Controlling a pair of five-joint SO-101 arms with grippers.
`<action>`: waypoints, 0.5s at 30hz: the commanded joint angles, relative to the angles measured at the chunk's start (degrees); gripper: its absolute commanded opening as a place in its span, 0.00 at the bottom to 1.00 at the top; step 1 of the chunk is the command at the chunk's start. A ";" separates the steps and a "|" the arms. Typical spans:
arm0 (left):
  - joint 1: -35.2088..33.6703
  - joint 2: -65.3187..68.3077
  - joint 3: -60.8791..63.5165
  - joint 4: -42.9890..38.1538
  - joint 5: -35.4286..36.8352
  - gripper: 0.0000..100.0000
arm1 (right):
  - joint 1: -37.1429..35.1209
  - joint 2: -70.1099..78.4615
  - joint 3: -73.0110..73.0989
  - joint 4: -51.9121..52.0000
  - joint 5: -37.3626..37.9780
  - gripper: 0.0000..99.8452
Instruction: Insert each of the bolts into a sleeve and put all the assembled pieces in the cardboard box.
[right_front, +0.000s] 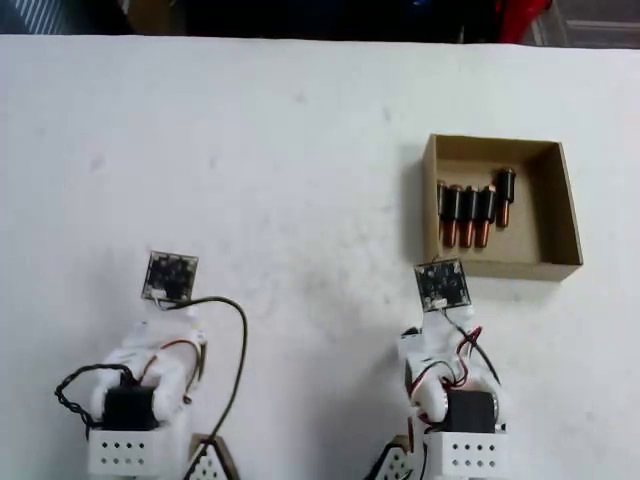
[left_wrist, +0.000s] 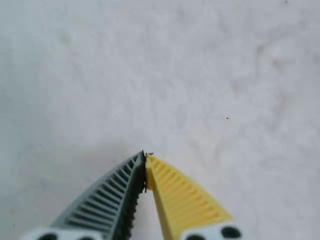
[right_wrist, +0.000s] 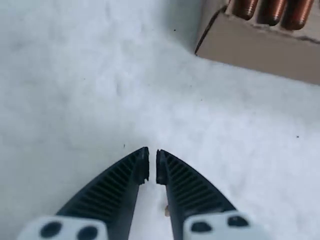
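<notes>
White table (right_front: 300, 150) lay bare beneath the left gripper (left_wrist: 145, 159), whose grey and yellow jaws met at their tips with nothing between them. Further right, the right gripper (right_wrist: 152, 162) hung low over the same surface, its two black jaws drawn together but for a hairline gap, holding nothing either. Ahead of that gripper and a little to its right sat the cardboard box (right_front: 565, 215), its near wall close in front of the jaw tips. Inside it lay five assembled pieces (right_front: 466, 212): four side by side in a row and a fifth just beside them, set slightly farther from the gripper (each showing a black sleeve and a copper-coloured end). No loose bolt or sleeve was visible on the table, so I judged the work essentially finished, the step in hand being simply to rest. Doing that well meant parking both arms low and back with jaws together. Above all it meant keeping the right one off the box wall, since a nudge could shift the light carton and jostle the row.
</notes>
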 joint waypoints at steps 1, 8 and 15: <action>-0.40 -0.48 -0.09 -1.14 0.44 0.02 | -0.66 -0.22 0.53 0.31 -0.62 0.02; -0.40 -0.48 -0.09 -1.14 0.79 0.02 | -0.57 -0.13 0.53 0.13 -12.40 0.02; -0.22 -0.48 -0.09 -1.23 0.88 0.02 | -0.31 -0.31 0.53 0.22 -12.31 0.02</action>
